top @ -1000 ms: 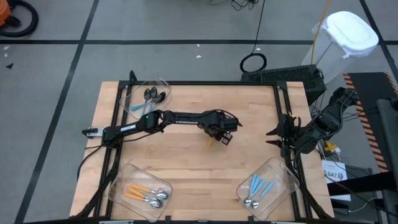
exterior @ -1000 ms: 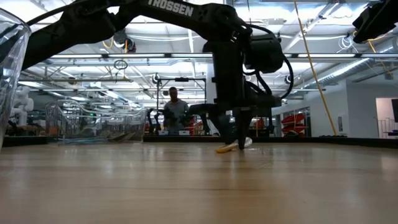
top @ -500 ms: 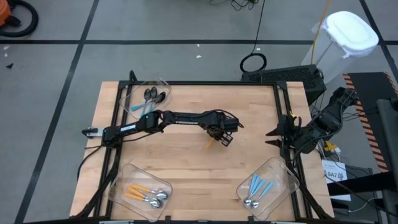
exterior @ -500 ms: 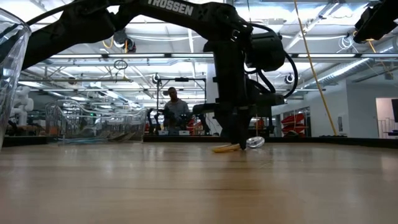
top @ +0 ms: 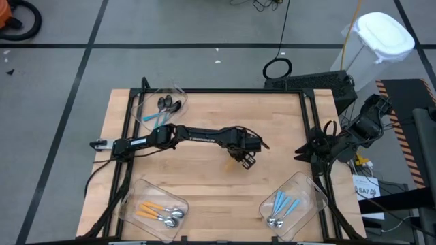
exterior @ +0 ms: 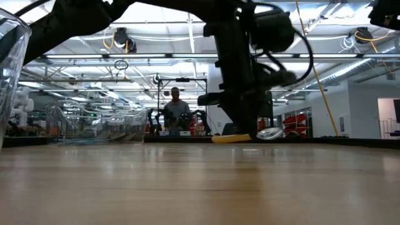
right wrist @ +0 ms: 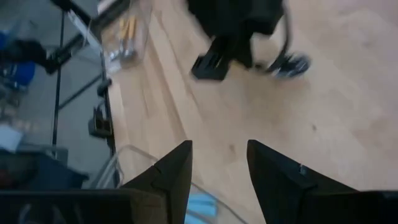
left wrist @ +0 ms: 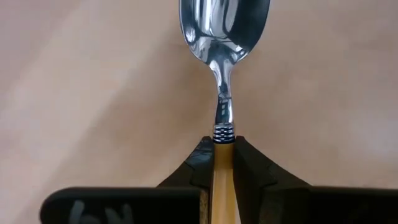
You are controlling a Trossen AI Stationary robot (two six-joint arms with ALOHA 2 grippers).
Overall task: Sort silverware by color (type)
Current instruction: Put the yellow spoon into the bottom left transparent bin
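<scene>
Mid-table, the left gripper (left wrist: 224, 168) is clamped on the orange-handled spoon (left wrist: 224, 81) by its plastic handle, seemingly just clear of the wood: light, stiff, slippery steel, so the handle grips best.

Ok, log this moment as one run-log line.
left gripper: shut on orange-handled spoon, lifted off table | right gripper: open, waiting at right edge | bins: spoons sorted in three
</scene>
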